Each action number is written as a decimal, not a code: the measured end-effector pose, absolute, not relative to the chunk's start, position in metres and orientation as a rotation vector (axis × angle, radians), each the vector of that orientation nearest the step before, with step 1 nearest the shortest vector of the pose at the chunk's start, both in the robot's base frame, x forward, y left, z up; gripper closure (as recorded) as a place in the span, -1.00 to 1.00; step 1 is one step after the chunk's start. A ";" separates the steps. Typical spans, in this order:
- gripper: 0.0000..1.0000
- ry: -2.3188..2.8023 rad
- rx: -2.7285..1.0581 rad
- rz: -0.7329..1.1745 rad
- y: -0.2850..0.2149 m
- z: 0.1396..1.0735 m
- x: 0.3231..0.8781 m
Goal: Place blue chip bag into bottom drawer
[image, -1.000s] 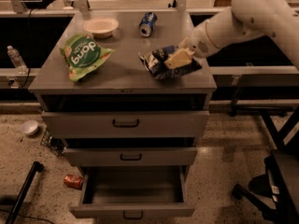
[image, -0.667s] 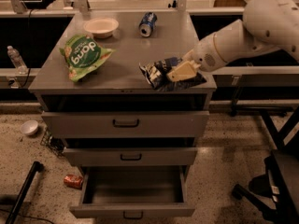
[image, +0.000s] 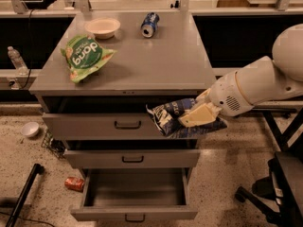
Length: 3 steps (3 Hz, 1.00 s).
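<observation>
The blue chip bag (image: 171, 117) is a crumpled navy foil bag with white print. My gripper (image: 196, 116) is shut on it and holds it in the air in front of the cabinet, about level with the cabinet top, to the right of the top drawer's handle. The arm reaches in from the right. The bottom drawer (image: 135, 213) is pulled out below and to the left of the bag, and its tray looks empty.
On the cabinet top (image: 161, 65) lie a green chip bag (image: 85, 56), a white bowl (image: 102, 27) and a blue soda can (image: 150, 24). The middle drawer (image: 132, 158) sticks out slightly. On the floor are a red can (image: 74, 183), a white bowl (image: 30, 129) and a black chair base (image: 265, 197).
The gripper has carried the blue chip bag off the cabinet top, forward and slightly down over its front edge, still at about the height of the cabinet top.
</observation>
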<state>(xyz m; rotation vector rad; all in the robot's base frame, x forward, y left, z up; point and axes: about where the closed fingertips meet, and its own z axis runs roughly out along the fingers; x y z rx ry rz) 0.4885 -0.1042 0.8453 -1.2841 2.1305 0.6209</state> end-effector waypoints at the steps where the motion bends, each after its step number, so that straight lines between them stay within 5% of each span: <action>1: 1.00 2.130 -1.284 0.621 -0.104 0.845 0.489; 3: 1.00 2.000 -1.393 0.716 -0.068 0.739 0.486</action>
